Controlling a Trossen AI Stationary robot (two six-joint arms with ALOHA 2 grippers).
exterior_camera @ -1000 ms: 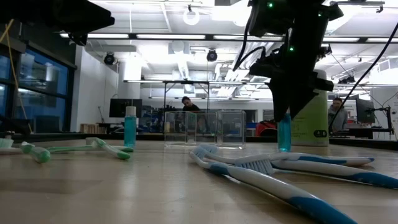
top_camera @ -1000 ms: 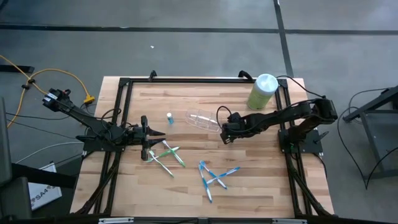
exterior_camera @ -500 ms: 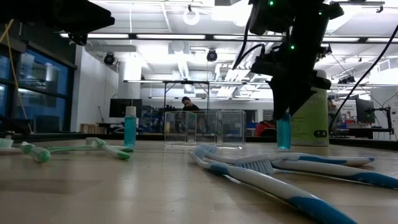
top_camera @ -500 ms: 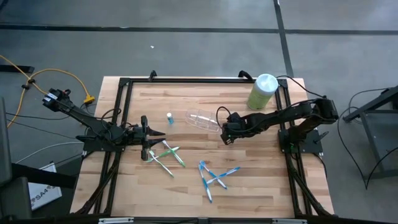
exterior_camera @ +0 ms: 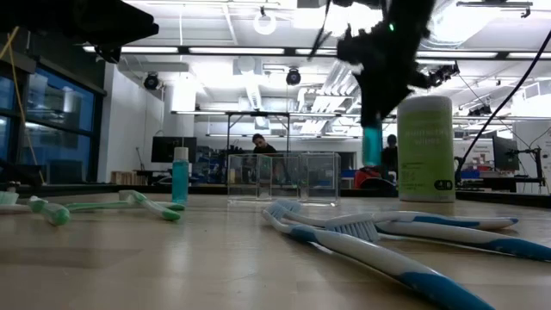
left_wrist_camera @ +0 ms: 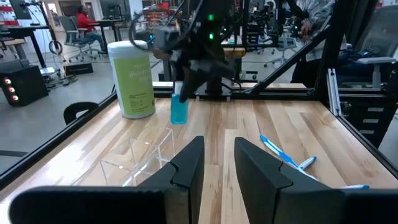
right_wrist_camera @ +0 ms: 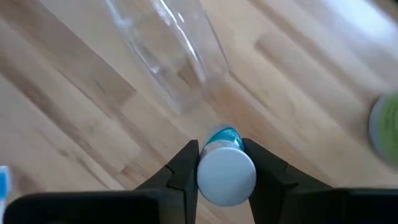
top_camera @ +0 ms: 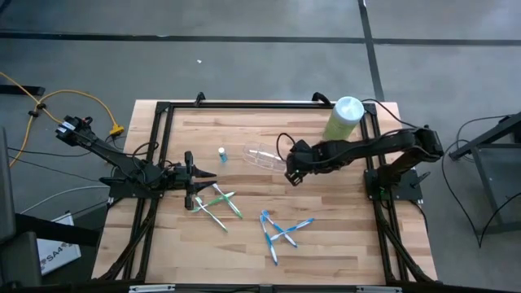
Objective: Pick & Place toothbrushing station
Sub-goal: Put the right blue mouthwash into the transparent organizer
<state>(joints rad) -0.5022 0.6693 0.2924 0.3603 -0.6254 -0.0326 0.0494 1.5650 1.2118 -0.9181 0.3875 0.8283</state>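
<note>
Wooden table (top_camera: 326, 236), right gripper (right_wrist_camera: 225, 163) clamping tube (right_wrist_camera: 226, 174), apparently lifted

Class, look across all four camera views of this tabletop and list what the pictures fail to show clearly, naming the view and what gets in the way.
1. Print on the pale green cylindrical canister: too small in the low view, blurred in the left wrist view.
2. Body of the small white-capped blue tube: in the right wrist view its own end and the right end effector cover it.
3. Clear plastic cup: cut off by the right wrist view's edge.
4. Left end effector: cut off in the low view by the top edge.
</note>
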